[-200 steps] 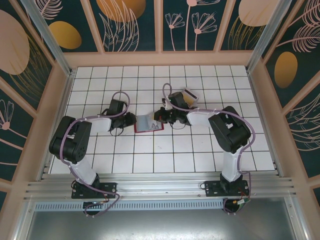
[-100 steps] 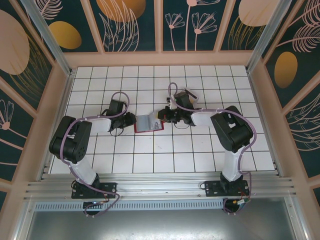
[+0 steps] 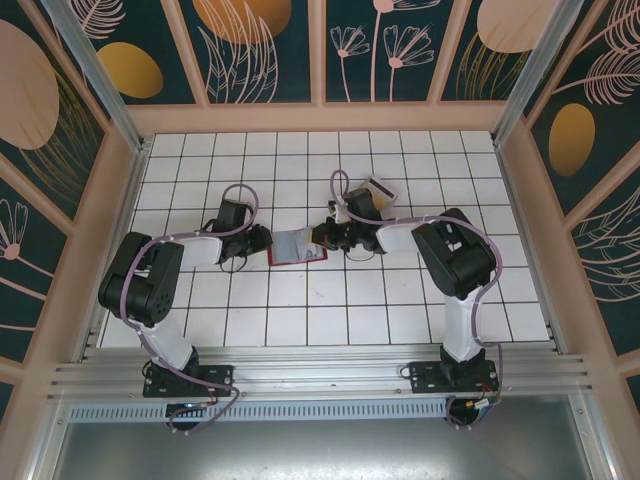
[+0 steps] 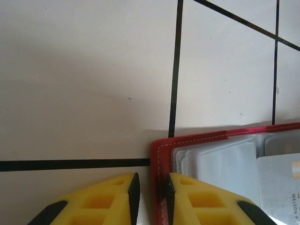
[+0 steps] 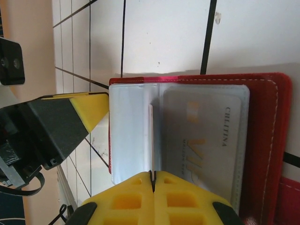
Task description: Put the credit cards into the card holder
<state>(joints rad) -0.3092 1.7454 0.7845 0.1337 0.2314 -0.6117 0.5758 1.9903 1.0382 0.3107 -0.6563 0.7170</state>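
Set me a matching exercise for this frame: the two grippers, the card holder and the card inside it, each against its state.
Things:
1. left gripper
2. right gripper
3. card holder
4. pale card with gold lettering

States:
A. lies open on the table
B. sits in a clear pocket
C. jaws shut on a thin pale sheet seen edge-on
D. jaws part open at a red stitched edge

Pairs: 1-D, 2-C, 3-A, 4-B
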